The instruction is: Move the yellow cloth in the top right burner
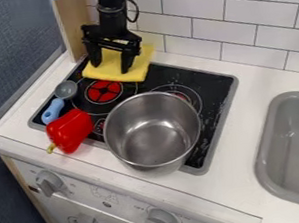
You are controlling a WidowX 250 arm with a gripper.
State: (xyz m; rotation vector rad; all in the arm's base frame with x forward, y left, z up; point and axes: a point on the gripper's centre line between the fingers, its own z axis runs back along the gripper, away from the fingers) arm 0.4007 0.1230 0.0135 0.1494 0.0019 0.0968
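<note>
Yellow cloth [136,73] at the back left of the stove [213,84], beneath the gripper [112,66], whose fingers stand spread. The metal pot [153,133], open-topped, shows its shiny inner floor; the grey sink [265,139] lies at right. The cloth appears flat and roughly square.

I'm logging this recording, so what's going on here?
The robot's gripper is down at the yellow cloth, fingers spread apart over it. The cloth lies at the stove's back left, not yet on the top right burner. A metal pot and a red pepper sit nearer the front.
</note>
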